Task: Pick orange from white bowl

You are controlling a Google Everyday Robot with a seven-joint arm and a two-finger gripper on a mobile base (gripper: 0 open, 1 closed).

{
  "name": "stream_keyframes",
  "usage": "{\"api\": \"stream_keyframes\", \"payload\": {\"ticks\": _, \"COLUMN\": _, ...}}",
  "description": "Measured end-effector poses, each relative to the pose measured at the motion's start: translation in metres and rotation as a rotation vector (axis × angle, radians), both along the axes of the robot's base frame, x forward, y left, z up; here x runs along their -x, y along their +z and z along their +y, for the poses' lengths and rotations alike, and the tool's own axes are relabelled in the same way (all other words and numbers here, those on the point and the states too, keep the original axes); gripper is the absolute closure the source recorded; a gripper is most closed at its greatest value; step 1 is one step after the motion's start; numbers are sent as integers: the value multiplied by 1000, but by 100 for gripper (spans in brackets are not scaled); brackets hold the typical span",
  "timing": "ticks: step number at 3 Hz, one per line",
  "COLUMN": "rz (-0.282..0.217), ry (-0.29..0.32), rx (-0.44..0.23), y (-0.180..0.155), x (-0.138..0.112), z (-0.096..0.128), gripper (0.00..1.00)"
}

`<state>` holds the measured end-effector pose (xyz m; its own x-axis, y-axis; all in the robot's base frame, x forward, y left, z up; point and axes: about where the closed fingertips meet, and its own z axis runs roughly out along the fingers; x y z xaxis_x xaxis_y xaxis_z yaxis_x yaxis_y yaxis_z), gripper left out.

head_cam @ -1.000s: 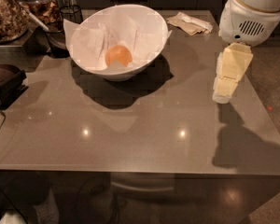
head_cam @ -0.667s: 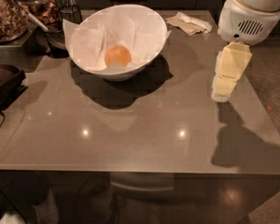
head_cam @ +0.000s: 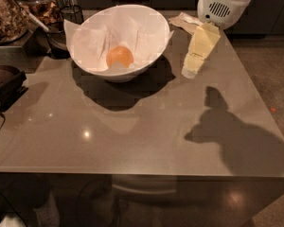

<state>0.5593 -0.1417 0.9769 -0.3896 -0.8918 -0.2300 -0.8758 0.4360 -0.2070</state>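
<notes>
Camera view: the orange (head_cam: 119, 56) lies at the bottom of the white bowl (head_cam: 149, 56), on the crinkled paper lining (head_cam: 92, 41), in the upper middle of the frame. Neither fruit nor bowl has shifted over the last second.

What has changed is the arm. The gripper (head_cam: 191, 69), a pale cream wedge hanging from the white arm housing (head_cam: 222, 6) in the upper right corner, has travelled left and up the frame. Its tip is now just beside the bowl's right rim, apart from it and well above the grey table (head_cam: 132, 141). Whether it is spread or pressed together cannot be told, and nothing is seen in it. Its shadow (head_cam: 227, 131) falls across the lower right of the table.

For the task, this reads as the approach under way. The gap to the bowl has closed, yet the gripper is outside the rim. It would likely have to clear the flaring side before coming down on the orange.

The crumpled napkin (head_cam: 185, 20) behind the gripper and the glass jars (head_cam: 9, 13) at upper left lie off that path.
</notes>
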Motion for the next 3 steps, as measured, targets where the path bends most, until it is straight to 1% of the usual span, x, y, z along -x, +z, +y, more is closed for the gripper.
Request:
{"api": "stream_keyframes", "payload": {"ticks": 1, "rz": 0, "ry": 0, "rx": 0, "y": 0, "x": 0, "z": 0, "gripper": 0}}
{"api": "stream_keyframes", "payload": {"ticks": 2, "rz": -12, "ry": -29, "rx": -94, "y": 4, "x": -25, "z": 20, "gripper": 0}}
{"api": "stream_keyframes", "payload": {"ticks": 3, "rz": 1, "ry": -88, "rx": -136, "y": 6, "x": -58, "z": 39, "gripper": 0}}
